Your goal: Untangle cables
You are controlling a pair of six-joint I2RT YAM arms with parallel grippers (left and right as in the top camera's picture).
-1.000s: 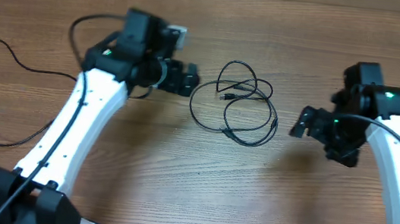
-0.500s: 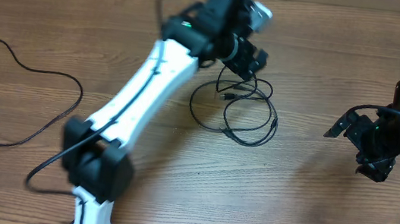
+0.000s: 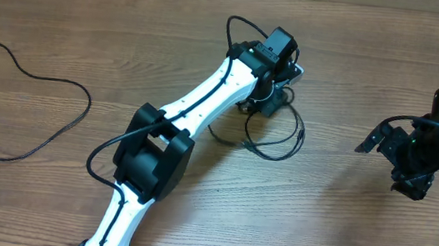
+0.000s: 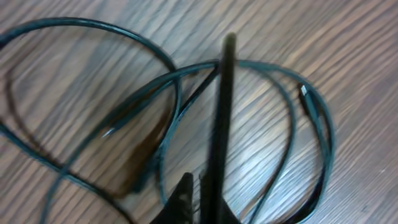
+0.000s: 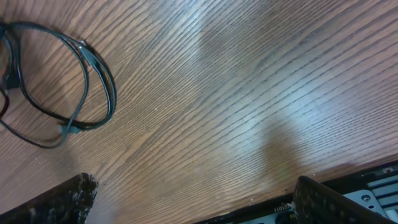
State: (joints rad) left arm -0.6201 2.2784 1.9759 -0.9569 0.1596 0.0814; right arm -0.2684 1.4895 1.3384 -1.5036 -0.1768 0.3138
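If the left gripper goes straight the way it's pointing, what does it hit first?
The left gripper points down, so most likely the tangled cables right under it, then the table. How far above them it is can't be judged.

Overhead: white-and-black left arm (image 3: pixel 205 104) covers upper part of tangled thin black cable loops (image 3: pixel 273 152). Loose thin black cord (image 3: pixel 40 78) runs off left edge.
Left wrist view blurred: left gripper (image 4: pixel 217 143) mere dark sliver, jaw gap unreadable.
Right gripper (image 5: pixel 199 208) cropped by bottom edge.
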